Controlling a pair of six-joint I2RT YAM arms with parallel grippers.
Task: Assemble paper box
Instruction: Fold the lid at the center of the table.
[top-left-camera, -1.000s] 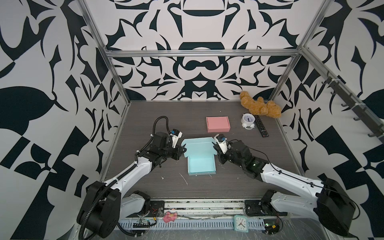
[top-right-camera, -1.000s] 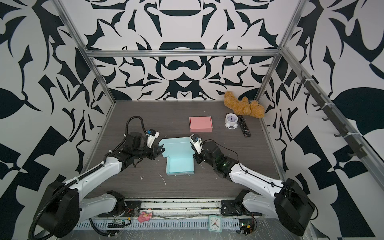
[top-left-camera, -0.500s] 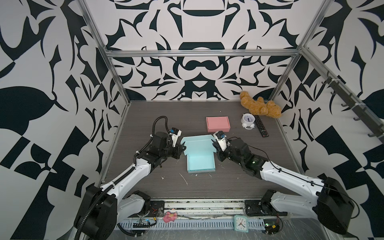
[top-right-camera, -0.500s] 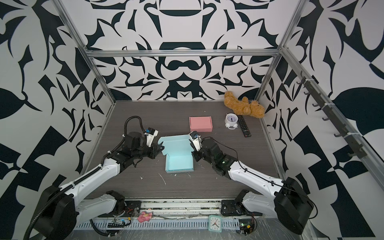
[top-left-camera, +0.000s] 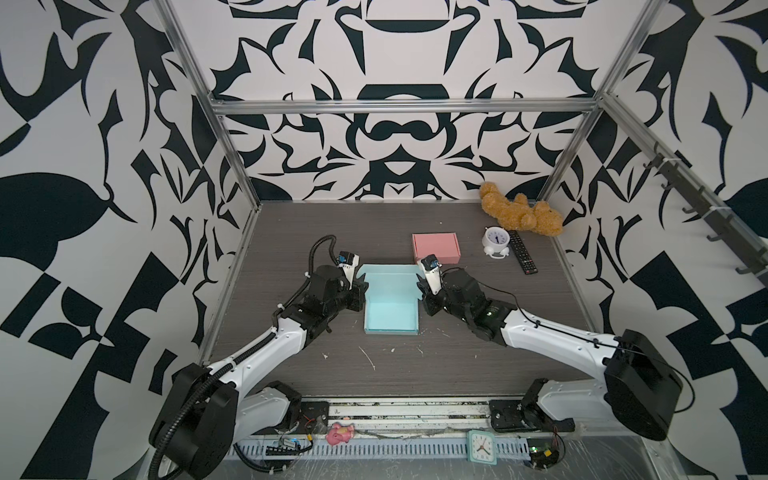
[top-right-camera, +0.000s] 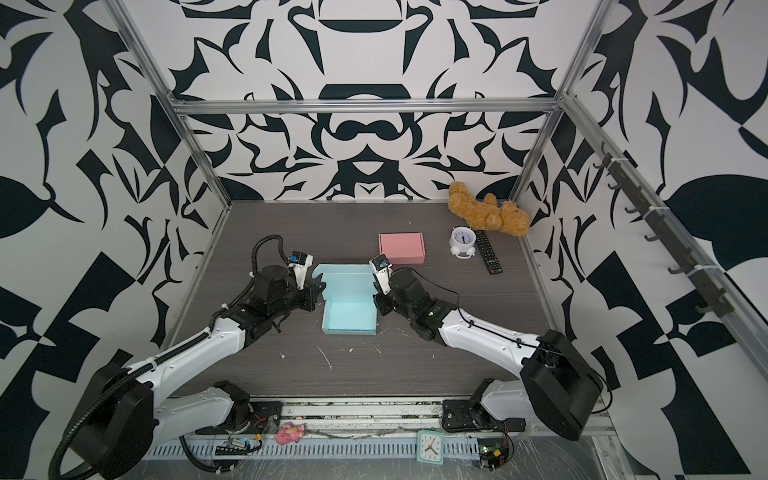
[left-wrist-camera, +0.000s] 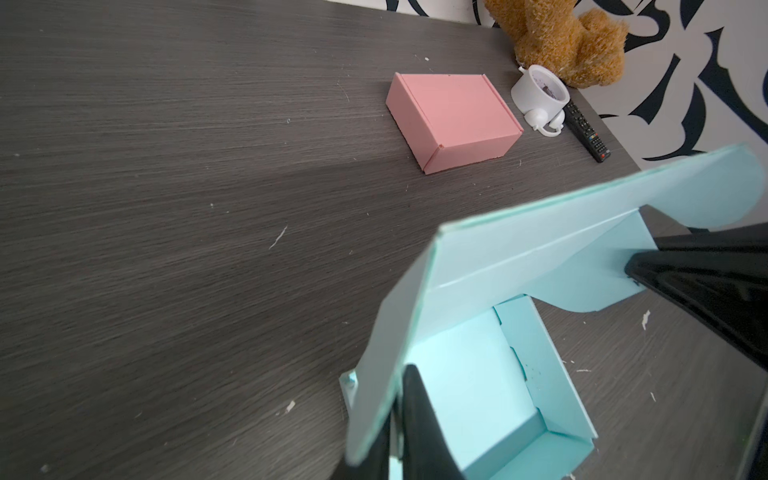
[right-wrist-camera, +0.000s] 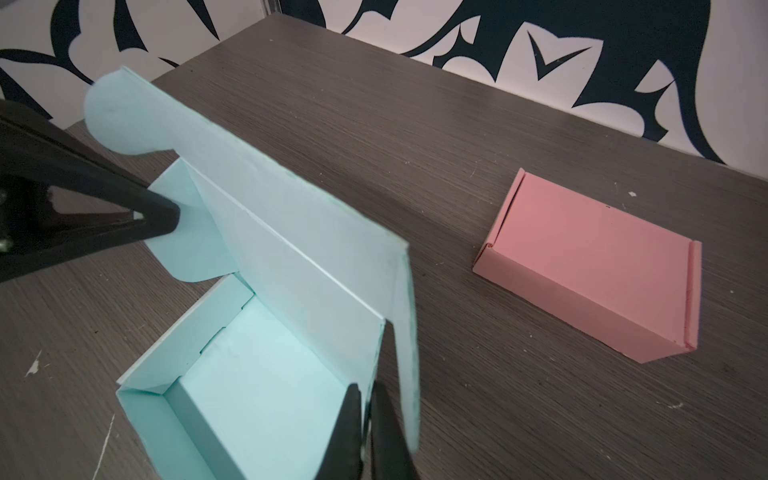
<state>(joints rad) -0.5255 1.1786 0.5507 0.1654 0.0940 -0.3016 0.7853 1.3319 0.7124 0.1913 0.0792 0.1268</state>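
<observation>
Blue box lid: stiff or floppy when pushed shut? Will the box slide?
Likely light and semi-stiff: the lid stands flat, held only at its side edges by the left hand and right hand. It probably bends at its creases, not across panels. The blue box looks empty, so a push may slide it on the table.

- The paper box (top-left-camera: 390, 316) is light blue; its low walls already stand and the tray is open on top.
- Its lid (top-left-camera: 388, 277) stands raised at the far side, with rounded side flaps.
- It lies near the middle of the dark table (top-left-camera: 291, 232).
</observation>
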